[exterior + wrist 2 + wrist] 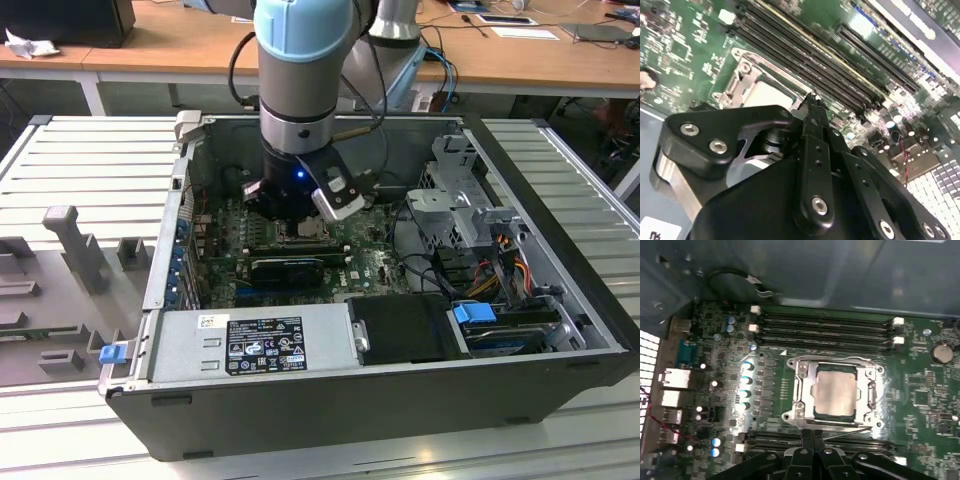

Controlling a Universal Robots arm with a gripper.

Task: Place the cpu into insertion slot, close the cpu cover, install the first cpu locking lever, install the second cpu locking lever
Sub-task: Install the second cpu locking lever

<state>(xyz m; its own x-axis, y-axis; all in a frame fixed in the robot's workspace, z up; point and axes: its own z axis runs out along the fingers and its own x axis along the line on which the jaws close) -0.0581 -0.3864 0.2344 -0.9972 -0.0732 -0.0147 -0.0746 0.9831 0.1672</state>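
The cpu [836,392] lies flat in its socket on the green motherboard [920,390], pale silver face up. The cpu cover [806,385] lies down around it as a grey metal frame. A thin metal locking lever [842,426] runs along the socket edge nearest my fingertips. My gripper [813,434] is shut, its black fingers pressed together with the tips at that lever's end. In the second wrist view the gripper [812,100] points at the socket's edge beside the cpu [767,94]. In the exterior view the arm [300,150] reaches down into the open computer case over the socket.
Memory slots [825,325] run along both sides of the socket. Inside the case [560,250] sit a power supply [250,345], a black card [290,268], a drive cage [460,200] and loose cables [500,260]. A grey fixture [70,260] stands at the exterior view's left.
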